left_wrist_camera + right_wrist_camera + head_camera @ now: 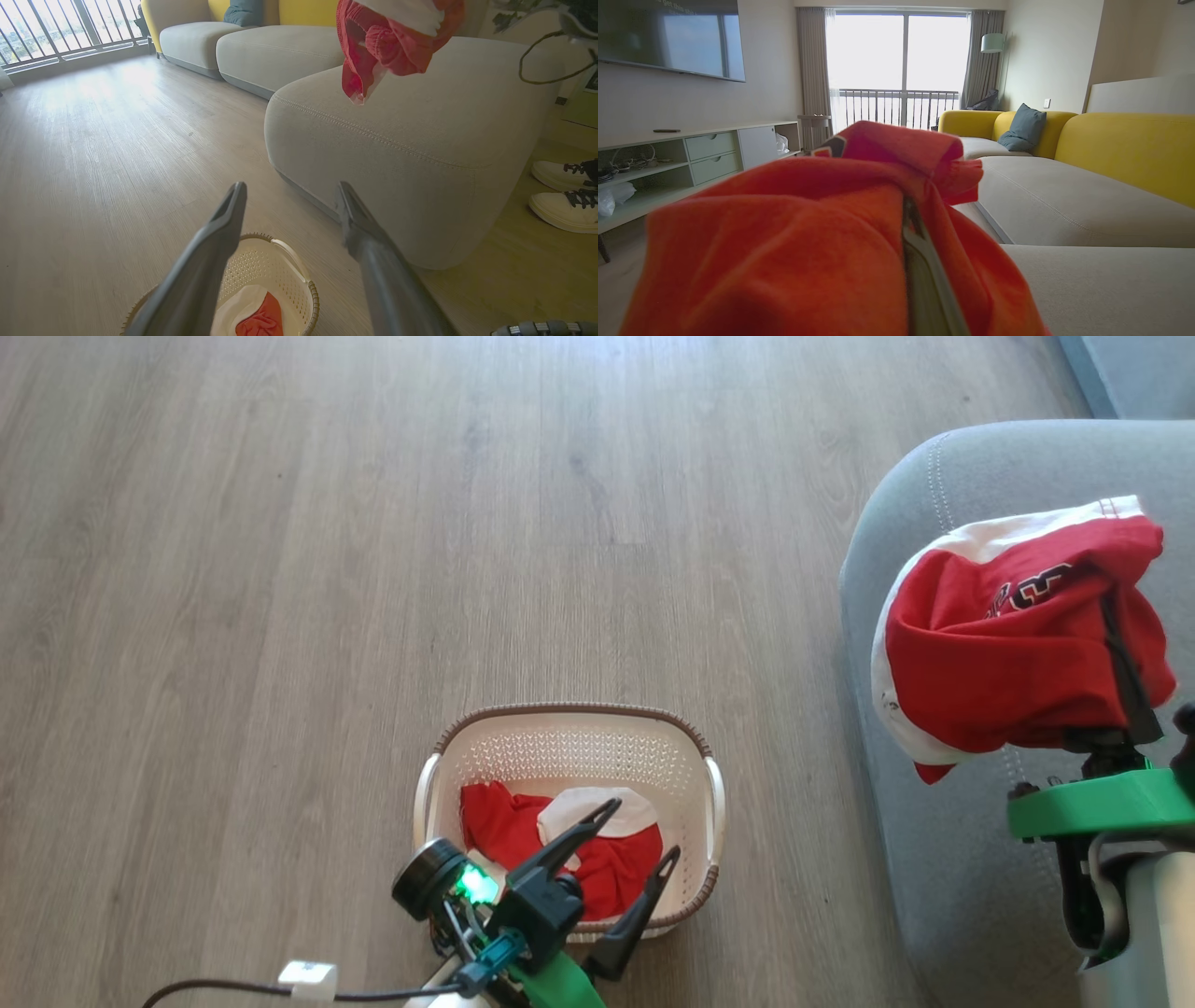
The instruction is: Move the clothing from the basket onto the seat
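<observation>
The cream basket (571, 710) stands on the wood floor, left of the grey seat (934, 859). Red and white clothing (509, 826) lies crumpled inside it. My left gripper (642, 828) hovers just above the basket's near side, open, with nothing between its fingers. In the left wrist view the basket (301, 273) and its clothing (261, 322) lie below the spread fingers (231, 205). My right gripper (1117, 649) is shut on a second red garment (1008, 644), hanging above the seat's rounded corner (420, 140). That garment (808, 233) drapes over the right fingers (924, 270).
A black cable with a white tag runs above the floor to my left gripper. White shoes (560, 205) stand on the floor beyond the seat's end. Yellow sofa backs (1125, 149) and a low TV cabinet (691, 154) border the room.
</observation>
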`<state>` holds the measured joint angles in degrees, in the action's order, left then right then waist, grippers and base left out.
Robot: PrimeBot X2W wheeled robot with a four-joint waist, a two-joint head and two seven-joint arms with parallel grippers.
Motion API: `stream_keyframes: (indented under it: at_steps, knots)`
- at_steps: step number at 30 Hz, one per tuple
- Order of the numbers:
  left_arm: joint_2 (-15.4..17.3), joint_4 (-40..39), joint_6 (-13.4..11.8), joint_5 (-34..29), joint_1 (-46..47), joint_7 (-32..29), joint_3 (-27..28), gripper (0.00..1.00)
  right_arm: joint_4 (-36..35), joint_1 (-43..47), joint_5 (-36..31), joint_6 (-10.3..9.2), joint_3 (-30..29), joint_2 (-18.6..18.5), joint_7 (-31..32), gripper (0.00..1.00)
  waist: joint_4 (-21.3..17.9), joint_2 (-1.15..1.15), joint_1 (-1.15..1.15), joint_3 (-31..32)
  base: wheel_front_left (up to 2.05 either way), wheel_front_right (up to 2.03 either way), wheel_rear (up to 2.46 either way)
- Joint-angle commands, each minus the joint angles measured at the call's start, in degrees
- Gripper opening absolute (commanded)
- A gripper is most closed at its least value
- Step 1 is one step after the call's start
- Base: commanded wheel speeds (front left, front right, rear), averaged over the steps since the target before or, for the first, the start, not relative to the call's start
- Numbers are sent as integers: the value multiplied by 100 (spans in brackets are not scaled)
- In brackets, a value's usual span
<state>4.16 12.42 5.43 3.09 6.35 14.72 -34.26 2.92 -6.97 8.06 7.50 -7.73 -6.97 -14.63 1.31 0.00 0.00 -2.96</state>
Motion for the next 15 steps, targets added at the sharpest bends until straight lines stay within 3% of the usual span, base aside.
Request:
stream_keyframes:
  at_steps: [1, 15]
  knots:
    - [11, -158, 11, -21, 121, 28, 223, 100, -194, -111, -34, -1, 86, 4, -37, 0, -13, 0, 0, -9, 0, 0, 0]
    - [-77, -166, 75, -74, 114, 28, 340, 100, -192, -153, 4, -1, 18, -42, -37, 0, -97, 0, 0, -132, 0, 0, 0]
